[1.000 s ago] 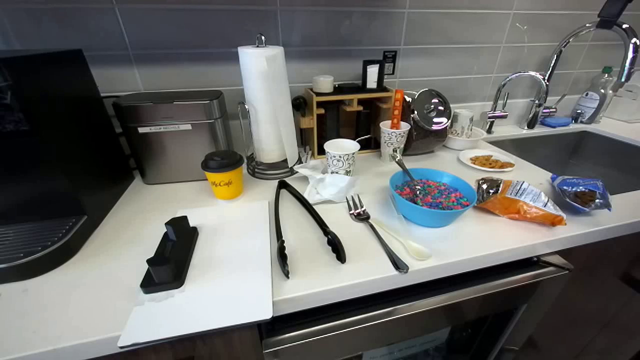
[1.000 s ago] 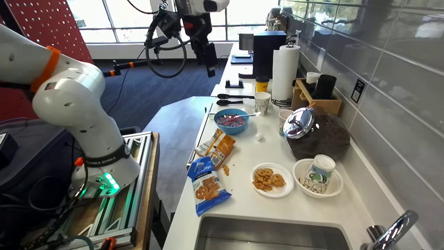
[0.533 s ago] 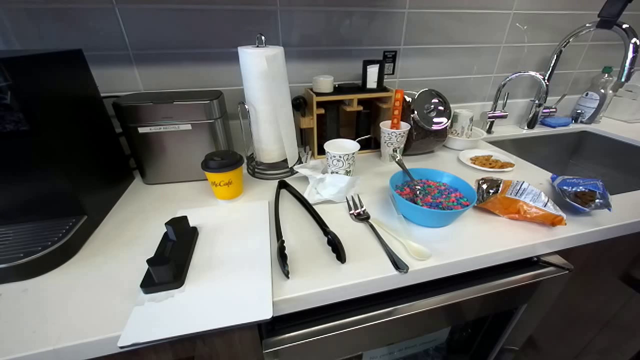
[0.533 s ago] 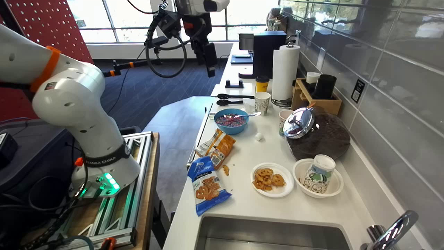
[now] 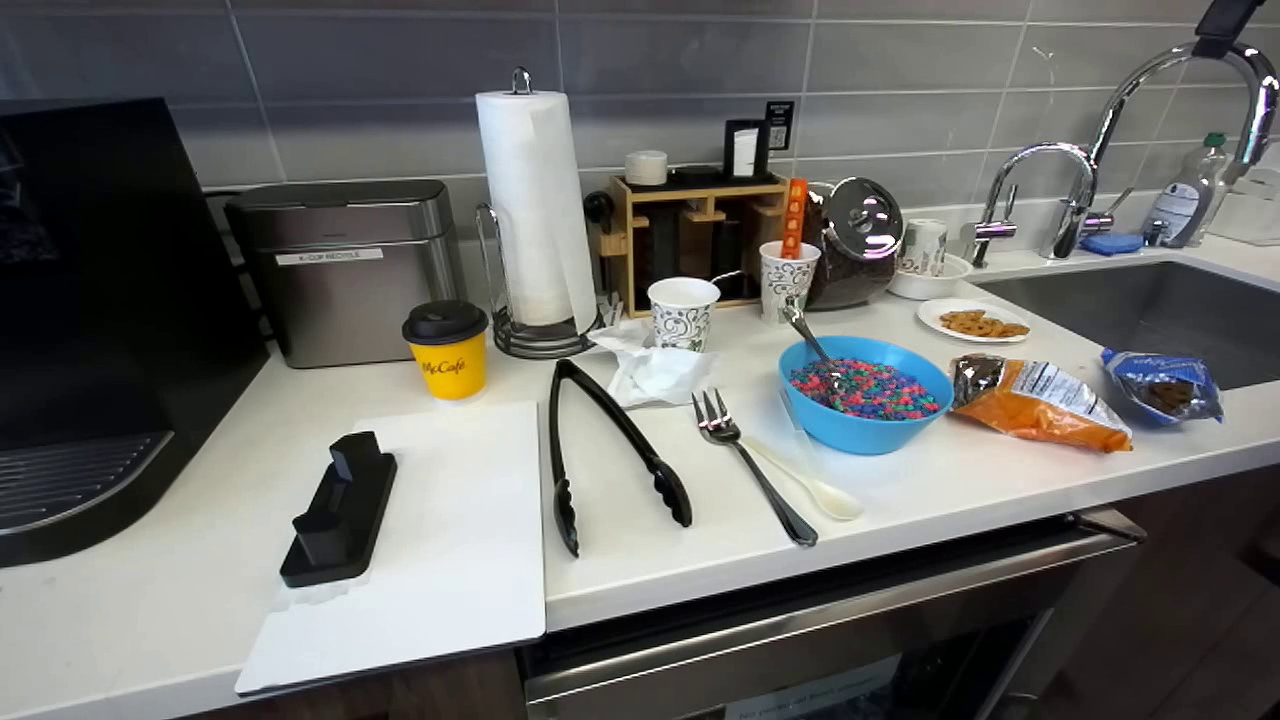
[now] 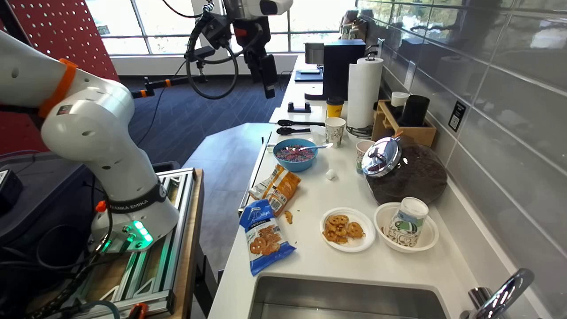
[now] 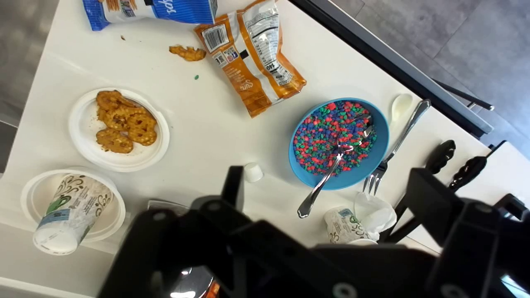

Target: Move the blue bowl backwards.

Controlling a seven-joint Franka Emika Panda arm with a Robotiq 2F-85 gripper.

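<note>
Gray tile wall [image 5: 400, 60] behind white counter [image 5: 150, 600]; blue bowl [image 5: 862, 436] near front edge; end effector [image 7: 327, 188] spread wide, holding nothing.

The blue bowl [image 5: 865, 436] looks like smooth plastic, and the bits [image 5: 885, 388] in it look bumpy. The spoon [image 7: 322, 185] is shiny metal. In an exterior view, the bin [image 5: 345, 300] on the left is smooth metal, the towel roll [image 5: 535, 210] near the top is paper, and the orange bag [image 5: 1045, 408] on the right is shiny and crinkly. The tabletop [image 5: 635, 580] is smooth. The fingers [image 7: 434, 207] look dull.
</note>
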